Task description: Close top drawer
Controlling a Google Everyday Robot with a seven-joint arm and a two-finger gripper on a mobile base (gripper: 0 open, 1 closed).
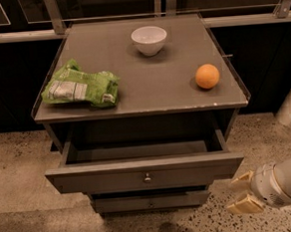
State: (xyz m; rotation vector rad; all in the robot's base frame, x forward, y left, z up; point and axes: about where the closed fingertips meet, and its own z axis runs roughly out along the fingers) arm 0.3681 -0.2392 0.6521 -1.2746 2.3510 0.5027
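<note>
The top drawer [144,174] is a wide grey drawer pulled out from the grey cabinet, with a small round metal knob [147,177] at the centre of its front. Its inside looks empty. My gripper [243,191] is low at the right, just beyond the drawer's right front corner and a little below it. Its two pale fingers [245,203] point left toward the drawer and stand apart with nothing between them. It does not touch the drawer.
On the cabinet top [148,83] lie a green snack bag [79,87], a white bowl [149,39] and an orange [207,76]. A lower drawer front [150,202] shows beneath. A white pole [290,103] stands at the right. The floor is speckled stone.
</note>
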